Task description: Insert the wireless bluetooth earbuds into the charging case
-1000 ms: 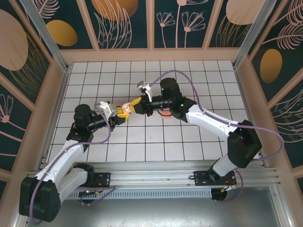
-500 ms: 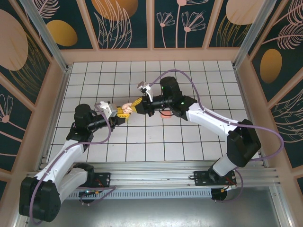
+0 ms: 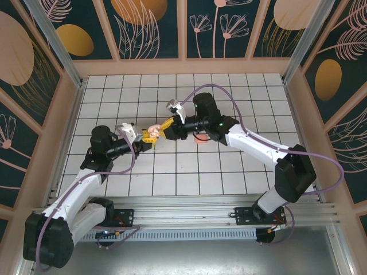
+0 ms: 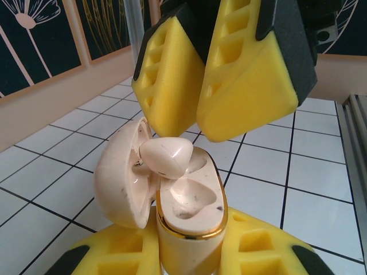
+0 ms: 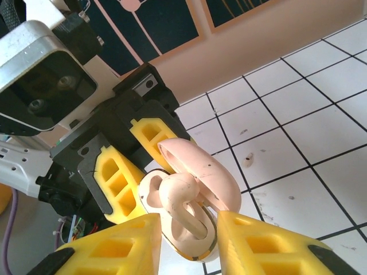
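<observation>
One white tiled tabletop (image 3: 241, 172) carries two arms that meet left of the frame's centre in the top view. The left gripper (image 3: 148, 137) is clamped on the single charging case (image 4: 189, 212), which stands upright at the bottom centre of the left wrist view with its lid swung open to the left. The right gripper (image 4: 198, 129) hangs just above the case with its jaws slightly apart, clamped on nothing. One salmon-pink rounded block (image 3: 200, 139) lies under the right arm. One pale-pink earbud (image 4: 167, 156) lies loose on top of the case, against the lid.
</observation>
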